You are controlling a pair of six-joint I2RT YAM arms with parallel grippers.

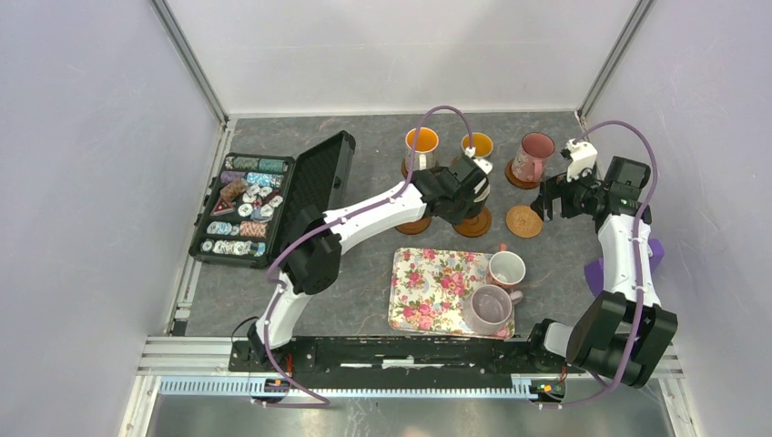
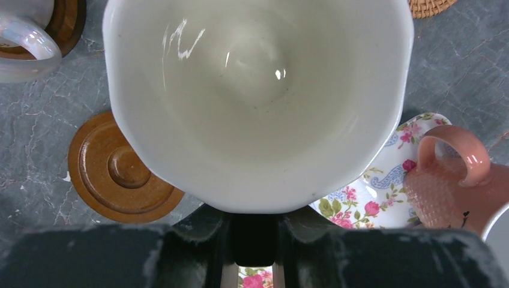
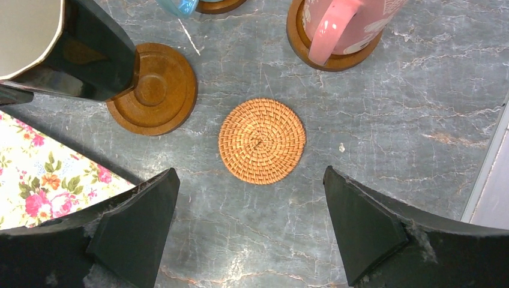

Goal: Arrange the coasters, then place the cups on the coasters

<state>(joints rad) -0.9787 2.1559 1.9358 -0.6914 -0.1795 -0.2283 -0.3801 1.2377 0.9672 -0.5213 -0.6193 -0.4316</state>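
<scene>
Black mug [image 3: 90, 60] is held by the left gripper [image 2: 254, 225], jaws narrow and pinching one side of the wall at the rim, mid-table beside the empty brown coaster [image 3: 157, 96]. Clock calls are from the top view, 12 = away from the bases. The coaster shows at 6 o'clock of the mug and is mostly uncovered in the right wrist view, so I read the mug as off-centre. Can't tell if its base touches the disc or hangs above it. Risk 1: with a one-side pinch the whole mug is cantilevered off the fingers, so any jolt may pivot or slip it. Risk 2: letting go off-centre would land the base on the coaster's raised ring, so the mug rocks or tips and maybe shoves the disc. Risk 3: orange-lined mug [image 1: 481, 144] sits close at 12 o'clock, right behind the wrist, and a backward correction could clip it. Second bare brown coaster [image 1: 414, 224] at 8 o'clock lies under the forearm and could get nudged. Right gripper [image 3: 249, 225] hangs wide open, holding nothing, over the woven coaster [image 3: 262, 141] at 3–4 o'clock of the mug. The arms are close, so a sideways move by either could collide. Pink mug [image 3: 345, 24] is on its coaster at 2 o'clock, low concern. Floral tray [image 3: 42, 180] is at 6–7 o'clock, with lilac mug [image 1: 492, 309] at its near right corner and white-pink mug [image 1: 506, 269] just beside its edge. A low retreat toward the bases could catch those.
</scene>
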